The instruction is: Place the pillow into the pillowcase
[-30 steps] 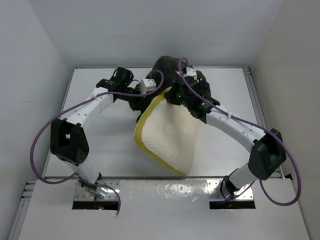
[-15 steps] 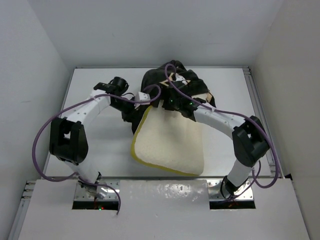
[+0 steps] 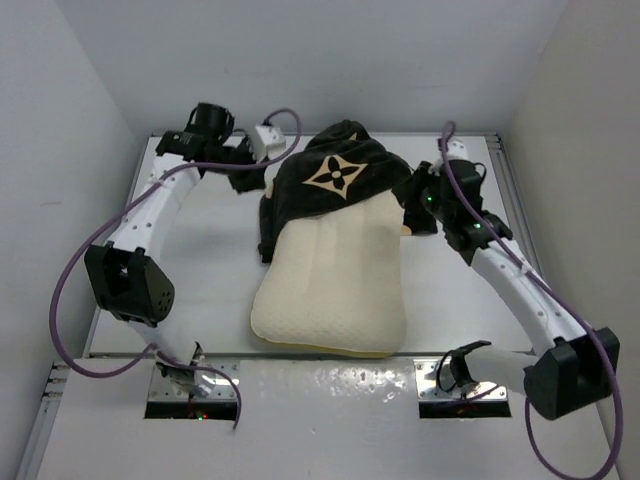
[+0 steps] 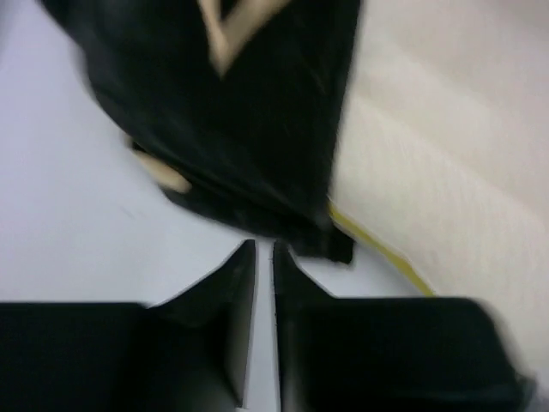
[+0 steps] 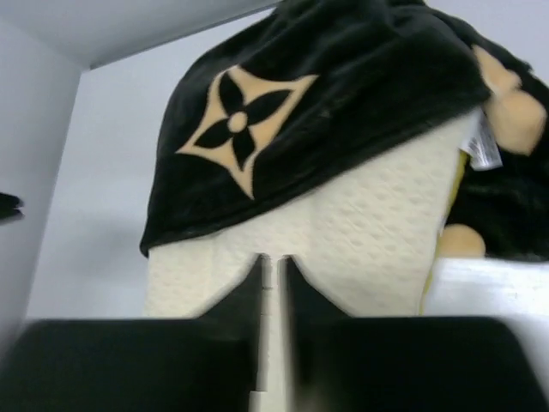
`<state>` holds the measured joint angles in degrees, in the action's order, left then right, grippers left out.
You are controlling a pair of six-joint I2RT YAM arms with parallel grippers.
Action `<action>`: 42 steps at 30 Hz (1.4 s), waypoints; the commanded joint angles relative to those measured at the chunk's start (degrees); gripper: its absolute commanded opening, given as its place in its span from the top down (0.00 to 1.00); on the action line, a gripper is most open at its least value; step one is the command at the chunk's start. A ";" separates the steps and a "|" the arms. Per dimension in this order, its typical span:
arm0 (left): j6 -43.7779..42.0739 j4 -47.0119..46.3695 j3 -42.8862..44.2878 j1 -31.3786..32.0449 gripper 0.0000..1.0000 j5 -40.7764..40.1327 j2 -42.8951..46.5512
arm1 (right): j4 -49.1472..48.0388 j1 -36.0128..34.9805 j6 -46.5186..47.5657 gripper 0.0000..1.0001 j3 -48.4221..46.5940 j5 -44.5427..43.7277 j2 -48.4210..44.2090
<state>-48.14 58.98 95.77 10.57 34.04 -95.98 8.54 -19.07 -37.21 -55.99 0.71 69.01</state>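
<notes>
The cream-yellow pillow (image 3: 330, 290) lies flat in the middle of the table. The black pillowcase (image 3: 335, 178) with a tan flower covers its far end only. My left gripper (image 3: 254, 178) is shut and empty just left of the pillowcase's left corner. In the left wrist view, its fingertips (image 4: 264, 251) hover over bare table just short of the pillowcase hem (image 4: 257, 129) and the pillow's yellow piping (image 4: 377, 245). My right gripper (image 3: 416, 200) is shut and empty at the pillow's right far corner. The right wrist view shows it (image 5: 274, 260) above the pillow (image 5: 343, 232), with the pillowcase (image 5: 300, 103) and a white tag (image 5: 485, 150) beyond.
White walls enclose the table (image 3: 200, 260) on the left, back and right. A raised white ledge (image 3: 330, 390) runs along the near edge by the arm bases. Purple cables loop off both arms.
Both grippers have let go and pulled apart, left to the far left, right to the right. The pillow has dropped from tilted to flat, with the pillowcase over its far end.
</notes>
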 commanded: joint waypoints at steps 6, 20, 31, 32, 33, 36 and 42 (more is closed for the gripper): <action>13.77 -24.08 8.90 22.62 0.59 -16.71 -8.85 | -2.02 10.19 -3.30 0.02 13.09 7.28 1.12; 16.94 -44.30 20.07 34.25 0.29 -45.01 -34.51 | -33.57 12.74 -10.51 0.12 23.02 20.12 20.00; 15.97 -36.58 18.75 32.85 1.00 -34.31 -31.72 | -38.86 12.57 -12.98 1.00 25.49 21.09 23.54; 15.62 -33.78 20.06 32.76 1.00 -31.96 -31.46 | -37.64 11.87 -12.19 1.00 25.49 20.91 22.49; 15.36 -32.28 20.86 32.76 1.00 -28.71 -31.28 | -36.32 11.52 -9.49 1.00 25.58 20.56 21.18; 12.03 -23.59 25.68 33.29 1.00 -19.85 -30.40 | -31.13 7.66 -1.85 1.00 26.36 18.46 14.68; -5.80 4.79 34.48 36.10 1.00 5.22 -27.59 | -37.16 1.22 3.47 1.00 37.69 11.08 -1.58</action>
<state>-43.48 47.09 125.91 44.25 20.12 -129.69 -23.20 -16.64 -37.69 -23.57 14.41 73.69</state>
